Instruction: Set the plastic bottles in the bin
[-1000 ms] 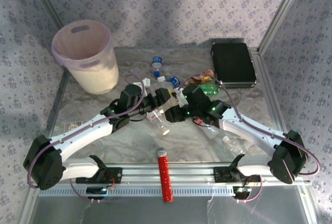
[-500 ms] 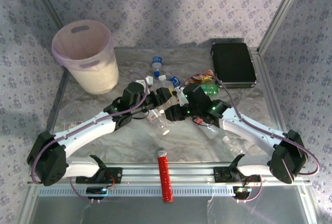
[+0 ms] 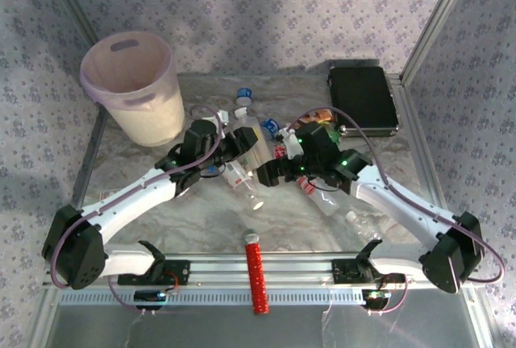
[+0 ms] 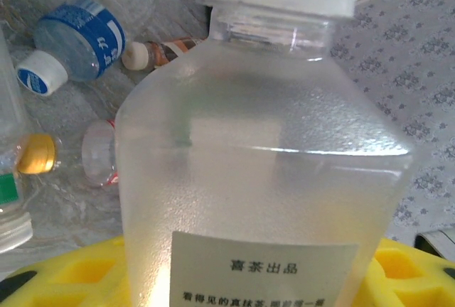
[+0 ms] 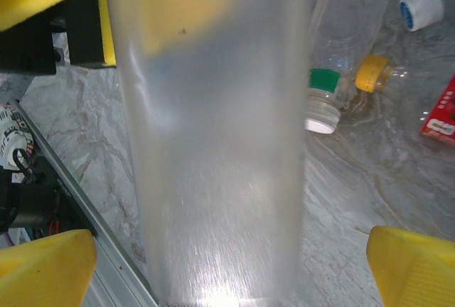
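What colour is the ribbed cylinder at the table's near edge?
Red, with a grey tip. The cylinder shows best in the top external view.

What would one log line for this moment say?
left gripper: shut on frosted bottle | right gripper: open around it | bin: back left

Loose bottles (image 3: 244, 96) clutter the middle; the table (image 3: 211, 94) lies bare beside the bin (image 3: 153, 118).

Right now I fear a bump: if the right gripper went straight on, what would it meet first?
Likely the frosted bottle, close ahead of the right gripper, between its open fingertips.
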Tool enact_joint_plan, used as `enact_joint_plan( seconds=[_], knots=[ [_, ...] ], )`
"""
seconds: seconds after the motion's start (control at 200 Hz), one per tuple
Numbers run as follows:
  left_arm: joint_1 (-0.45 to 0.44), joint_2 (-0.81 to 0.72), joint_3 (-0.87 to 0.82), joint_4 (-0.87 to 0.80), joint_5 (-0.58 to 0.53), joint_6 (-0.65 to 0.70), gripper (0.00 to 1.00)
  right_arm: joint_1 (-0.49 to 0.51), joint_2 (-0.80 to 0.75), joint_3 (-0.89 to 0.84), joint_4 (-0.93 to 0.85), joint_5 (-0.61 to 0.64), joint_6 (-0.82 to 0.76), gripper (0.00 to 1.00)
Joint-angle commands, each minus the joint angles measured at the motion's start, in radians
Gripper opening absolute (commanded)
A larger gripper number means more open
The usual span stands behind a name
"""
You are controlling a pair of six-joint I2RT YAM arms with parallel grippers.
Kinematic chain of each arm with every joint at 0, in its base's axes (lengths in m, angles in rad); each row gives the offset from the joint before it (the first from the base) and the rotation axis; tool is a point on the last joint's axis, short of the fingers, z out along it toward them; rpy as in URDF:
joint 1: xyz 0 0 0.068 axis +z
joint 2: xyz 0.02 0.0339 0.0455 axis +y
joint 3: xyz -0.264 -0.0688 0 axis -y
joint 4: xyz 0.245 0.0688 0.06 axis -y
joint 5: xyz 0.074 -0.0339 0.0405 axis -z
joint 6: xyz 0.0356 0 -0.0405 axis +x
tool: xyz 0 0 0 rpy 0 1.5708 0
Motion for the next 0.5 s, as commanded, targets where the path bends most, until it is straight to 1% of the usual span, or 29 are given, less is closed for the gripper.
enact_joint_plan(
  seconds=[0.0,0.17,0.225,0.345,0.5],
  knots=[
    [0.039,-0.012,0.095,-0.075,0.017,0.09,0.54,-0.039,-0.06,0.031,-0.087,-0.002,-0.022,0.99],
    [0.09,0.001,0.271,-0.25,0.012,0.237,0.54,-0.096,-0.153,-0.017,-0.13,0.036,0.002,0.99],
    [0.108,0.01,0.34,-0.306,0.012,0.283,0.54,-0.125,-0.182,-0.04,-0.178,0.031,0.018,0.99],
    [0.184,0.039,0.495,-0.424,0.057,0.367,0.54,-0.189,-0.236,-0.094,-0.252,0.011,0.031,0.99],
    [0.278,0.063,0.687,-0.563,0.029,0.481,0.54,-0.23,-0.307,-0.129,-0.333,0.014,0.02,0.99]
  ],
)
